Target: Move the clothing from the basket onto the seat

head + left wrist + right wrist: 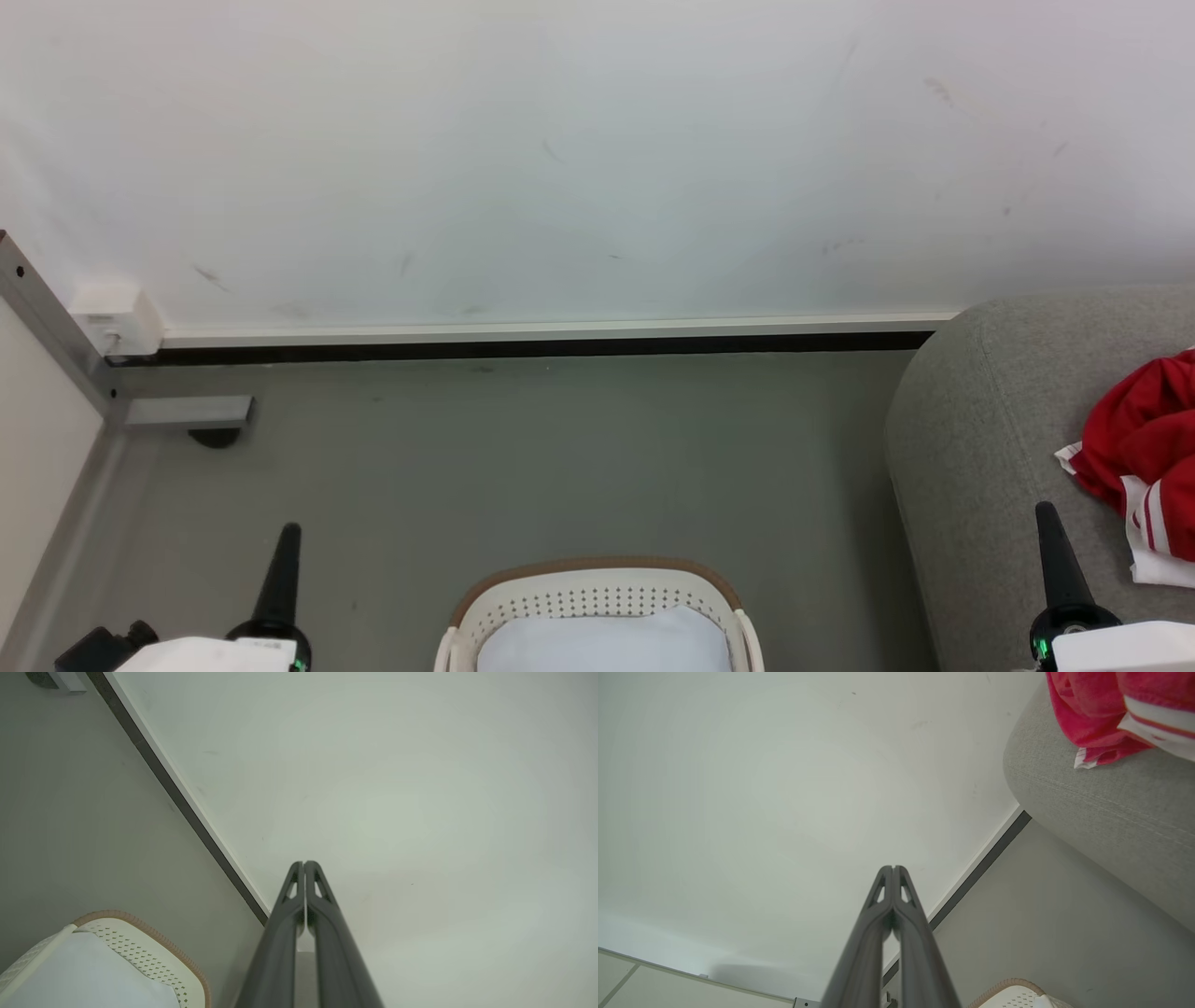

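Clothing heaped on the seat, basket cut off below

Red clothing [1141,439] with white trim lies bunched on the grey seat [980,448] at the head view's right edge, which cuts it off. How many garments make up the one heap cannot be told, and any lettering is folded out of sight. One basket [597,571] stands on the floor [560,448], left of the seat and apart from it; the bottom edge crops it, leaving its far end with tan rim, perforated wall and pale lining. One seat, its rounded corner in view, the rest beyond the frame. Two sets of jaws: left jaws and right jaws, each pressed closed on nothing, pointing toward the wall [560,168].
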### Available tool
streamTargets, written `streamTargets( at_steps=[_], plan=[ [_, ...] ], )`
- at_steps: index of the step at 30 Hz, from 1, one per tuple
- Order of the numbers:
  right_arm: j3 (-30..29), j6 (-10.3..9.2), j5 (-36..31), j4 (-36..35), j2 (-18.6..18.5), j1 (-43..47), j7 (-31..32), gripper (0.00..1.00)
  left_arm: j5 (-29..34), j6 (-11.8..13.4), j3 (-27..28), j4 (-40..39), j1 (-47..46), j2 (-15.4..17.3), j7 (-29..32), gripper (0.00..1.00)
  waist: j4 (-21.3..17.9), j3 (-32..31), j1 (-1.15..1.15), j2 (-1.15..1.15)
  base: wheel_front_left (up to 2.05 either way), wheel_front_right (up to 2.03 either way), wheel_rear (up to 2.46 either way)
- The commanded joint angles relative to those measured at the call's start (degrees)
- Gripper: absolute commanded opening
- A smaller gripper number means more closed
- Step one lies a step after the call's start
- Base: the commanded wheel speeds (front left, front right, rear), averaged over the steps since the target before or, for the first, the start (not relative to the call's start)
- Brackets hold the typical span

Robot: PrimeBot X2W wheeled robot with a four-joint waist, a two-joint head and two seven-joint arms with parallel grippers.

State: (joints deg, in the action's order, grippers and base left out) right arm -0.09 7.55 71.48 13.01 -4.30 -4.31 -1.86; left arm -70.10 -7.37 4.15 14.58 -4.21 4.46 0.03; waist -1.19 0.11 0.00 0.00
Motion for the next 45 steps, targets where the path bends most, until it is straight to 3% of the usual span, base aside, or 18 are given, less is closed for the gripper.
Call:
streamTargets(
  at_steps=[1,45],
  plan=[
    [-0.38,-0.06,1.58,-0.14,-0.6,-0.95,0.41,0.0,-1.88,-0.13,0.44,-0.5,-0.95,0.06,0.59,0.0,0.04,0.0,0.0,0.0,0.0,0.0,0.0],
    [-3.85,-0.12,19.98,0.86,-0.33,-1.85,5.99,0.0,-19.76,-0.2,2.27,-0.55,-2.2,-1.33,5.92,0.0,0.99,0.03,0.0,0.0,0.0,0.0,0.0]
  ],
)
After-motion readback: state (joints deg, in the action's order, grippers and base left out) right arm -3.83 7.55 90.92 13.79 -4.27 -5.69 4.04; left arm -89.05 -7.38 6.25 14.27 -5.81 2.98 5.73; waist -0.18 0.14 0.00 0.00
